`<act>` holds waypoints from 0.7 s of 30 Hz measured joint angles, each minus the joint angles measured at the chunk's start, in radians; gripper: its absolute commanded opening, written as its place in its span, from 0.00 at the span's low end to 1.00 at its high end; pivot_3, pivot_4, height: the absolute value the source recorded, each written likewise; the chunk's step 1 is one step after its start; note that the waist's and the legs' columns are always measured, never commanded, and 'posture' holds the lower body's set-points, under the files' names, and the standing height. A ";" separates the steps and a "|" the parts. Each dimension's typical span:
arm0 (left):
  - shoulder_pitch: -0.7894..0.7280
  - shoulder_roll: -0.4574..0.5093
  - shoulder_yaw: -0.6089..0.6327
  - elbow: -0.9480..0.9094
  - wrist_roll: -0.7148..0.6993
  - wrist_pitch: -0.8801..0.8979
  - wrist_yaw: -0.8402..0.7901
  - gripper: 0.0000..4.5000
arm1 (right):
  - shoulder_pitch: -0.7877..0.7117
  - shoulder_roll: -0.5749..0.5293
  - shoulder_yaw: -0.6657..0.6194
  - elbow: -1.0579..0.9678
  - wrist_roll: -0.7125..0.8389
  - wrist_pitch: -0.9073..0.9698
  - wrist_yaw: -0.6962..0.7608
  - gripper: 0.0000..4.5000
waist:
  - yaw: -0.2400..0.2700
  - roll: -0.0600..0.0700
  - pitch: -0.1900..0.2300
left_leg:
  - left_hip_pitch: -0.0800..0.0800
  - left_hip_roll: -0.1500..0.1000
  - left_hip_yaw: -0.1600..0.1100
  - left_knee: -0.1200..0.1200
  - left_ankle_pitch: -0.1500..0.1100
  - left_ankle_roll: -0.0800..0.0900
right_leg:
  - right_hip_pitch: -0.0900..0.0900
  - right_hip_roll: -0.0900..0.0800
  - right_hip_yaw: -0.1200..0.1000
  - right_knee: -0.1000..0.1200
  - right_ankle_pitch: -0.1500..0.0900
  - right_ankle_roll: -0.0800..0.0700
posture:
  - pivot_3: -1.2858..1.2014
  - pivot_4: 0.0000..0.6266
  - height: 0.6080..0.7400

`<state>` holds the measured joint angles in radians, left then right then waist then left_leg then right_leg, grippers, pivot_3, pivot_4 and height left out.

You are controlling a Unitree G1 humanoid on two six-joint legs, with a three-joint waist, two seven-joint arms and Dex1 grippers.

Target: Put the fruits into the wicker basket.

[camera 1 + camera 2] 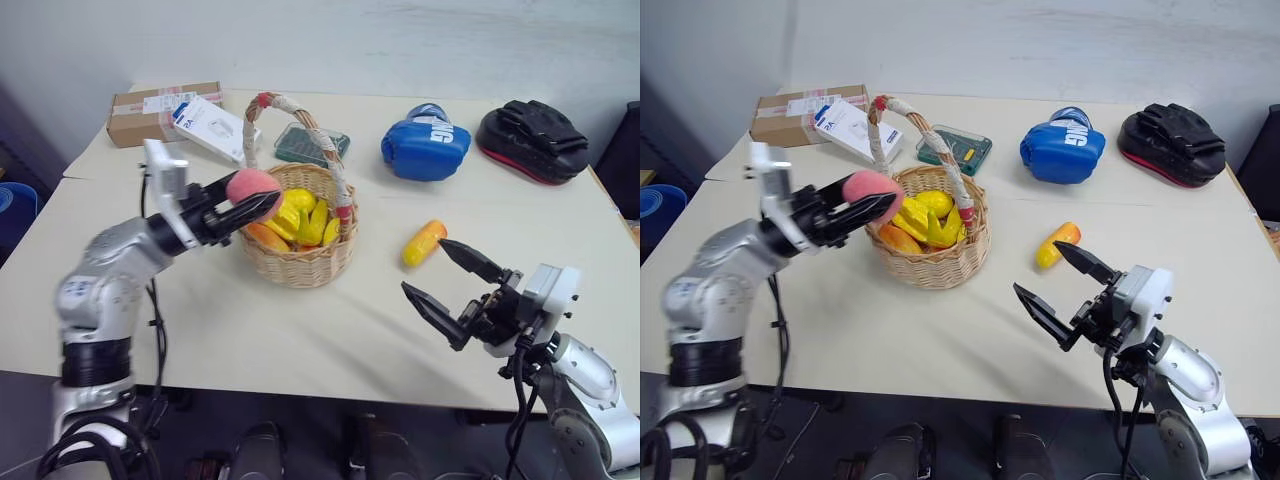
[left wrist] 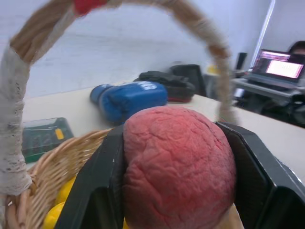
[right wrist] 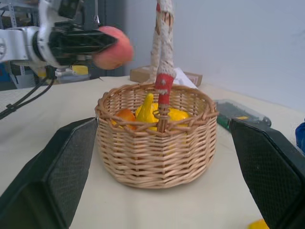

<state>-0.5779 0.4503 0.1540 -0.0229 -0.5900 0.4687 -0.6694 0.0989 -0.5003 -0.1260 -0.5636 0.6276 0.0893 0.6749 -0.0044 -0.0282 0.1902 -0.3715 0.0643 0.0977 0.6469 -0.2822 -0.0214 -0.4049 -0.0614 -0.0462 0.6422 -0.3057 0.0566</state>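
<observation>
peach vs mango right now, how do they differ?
The peach is round and pink-red; the mango is elongated and yellow-orange. The peach is clamped in the left pincer, in the air at the rim of the wicker basket; the mango lies loose on the table, outside the basket on its right, beyond the open right pincer. Neither is in the basket yet.

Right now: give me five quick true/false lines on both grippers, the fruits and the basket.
1. The left gripper is shut on the peach. True.
2. The peach is lying inside the wicker basket. False: it is held above the rim.
3. The right gripper is open and empty. True.
4. The mango is in the right gripper. False: it lies on the table.
5. The basket is empty. False: yellow and orange fruit lie in it.
</observation>
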 measured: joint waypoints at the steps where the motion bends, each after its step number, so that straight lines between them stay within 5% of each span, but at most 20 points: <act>1: 0.001 -0.014 -0.012 0.005 0.017 -0.020 0.004 0.81 | -0.004 0.003 0.004 0.001 -0.006 0.001 -0.001 1.00 | -0.002 0.000 0.000 | -0.001 0.000 0.001 0.000 0.000 -0.001 | -0.002 0.000 0.001 0.000 0.000 0.000 | 0.52 0.24 1.00; 4: 0.004 0.009 -0.030 0.005 0.048 -0.038 -0.016 0.98 | -0.012 0.001 -0.003 0.016 -0.012 0.007 -0.002 1.00 | -0.005 -0.001 0.001 | -0.003 0.001 0.002 0.000 -0.001 -0.004 | -0.005 0.000 0.001 0.002 -0.001 -0.002 | 0.52 0.24 1.00; 8: 0.036 0.072 -0.004 0.020 0.060 -0.104 -0.092 0.98 | 0.004 -0.029 -0.052 0.028 -0.005 0.029 0.009 1.00 | -0.003 -0.001 0.001 | -0.002 0.003 0.001 -0.001 -0.001 -0.005 | -0.006 0.002 0.000 0.002 -0.002 -0.004 | 0.52 0.24 1.00; 12: 0.128 0.246 0.079 0.030 0.027 -0.177 -0.317 0.98 | 0.120 -0.116 -0.190 0.035 0.068 0.202 -0.043 1.00 | -0.002 -0.001 0.001 | -0.002 0.003 0.002 -0.001 -0.002 -0.005 | -0.006 0.000 0.000 0.002 -0.003 -0.005 | 0.52 0.24 1.00; 21: 0.317 0.553 0.246 -0.045 -0.090 -0.053 -0.619 0.98 | 0.286 -0.162 -0.324 0.122 0.079 0.372 -0.053 1.00 | 0.000 -0.001 0.001 | -0.002 0.008 0.003 -0.001 -0.003 -0.004 | -0.005 -0.003 0.000 -0.001 -0.004 -0.008 | 0.52 0.24 1.00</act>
<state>-0.2606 1.0038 0.4004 -0.0681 -0.6800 0.4156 -1.2879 0.3848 -0.6625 -0.4496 -0.4418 0.7062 0.4615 0.6224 -0.0043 -0.0290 0.1910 -0.3737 0.0719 0.1002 0.6458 -0.2855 -0.0249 -0.4104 -0.0640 -0.0467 0.6410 -0.3100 0.0491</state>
